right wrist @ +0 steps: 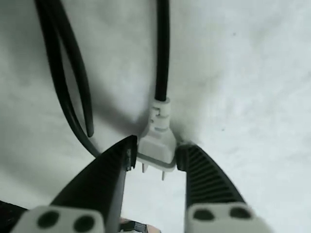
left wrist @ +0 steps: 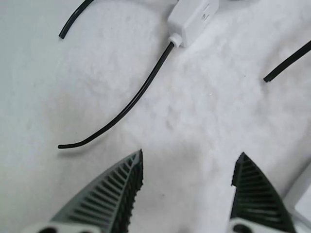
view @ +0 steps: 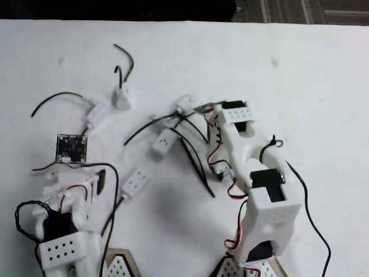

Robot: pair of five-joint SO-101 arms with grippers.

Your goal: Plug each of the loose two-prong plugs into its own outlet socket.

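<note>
Two-prong plug (right wrist: 159, 140), white, on a black cord (right wrist: 162, 48), near the middle of the table (view: 311, 69), its 2 prongs pointing back toward the wrist; the right gripper (right wrist: 156, 147) is clamped on its 2 flanks. Step in hand: plug grasped, insertion not yet begun. Next move, as judged: turn the prongs toward the nearby outlet socket (view: 163, 140) and square them to its slots. Left gripper (left wrist: 190, 156) hangs with jaws apart above bare table; a corded socket (left wrist: 192, 19) lies near it.
</note>
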